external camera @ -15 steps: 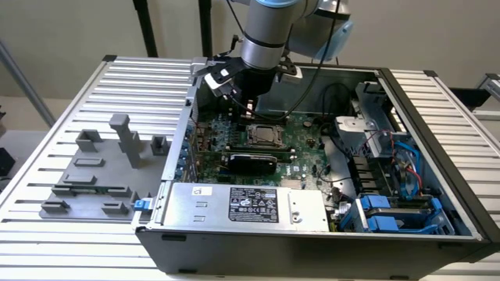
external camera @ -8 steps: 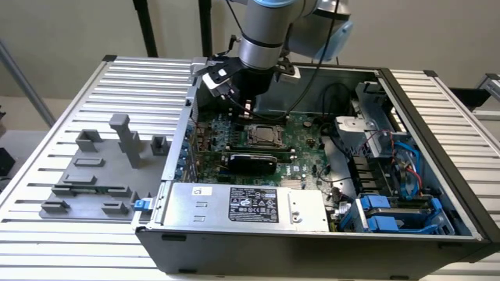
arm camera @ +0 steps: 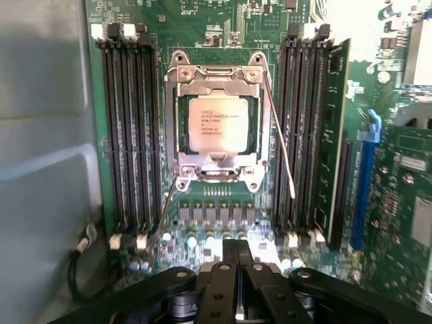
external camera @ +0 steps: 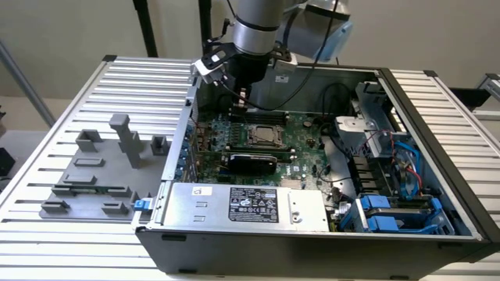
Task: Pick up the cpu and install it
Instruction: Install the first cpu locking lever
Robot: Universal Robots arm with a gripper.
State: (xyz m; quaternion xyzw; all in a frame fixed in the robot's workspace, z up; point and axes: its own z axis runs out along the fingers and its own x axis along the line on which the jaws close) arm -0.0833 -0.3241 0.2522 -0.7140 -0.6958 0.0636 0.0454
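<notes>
Now, silvery square cpu point(arm camera: 216, 123) with fine print, flat in the socket frame point(arm camera: 214, 79); jaws together, empty.

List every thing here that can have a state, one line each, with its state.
Silvery square metal-topped cpu, seated in the socket on the green board.
Black gripper, shut, empty, above the board.
Grey metal computer case, lying on its side, open.
Thin wire socket lever, angled away, apparently unlatched.
</notes>
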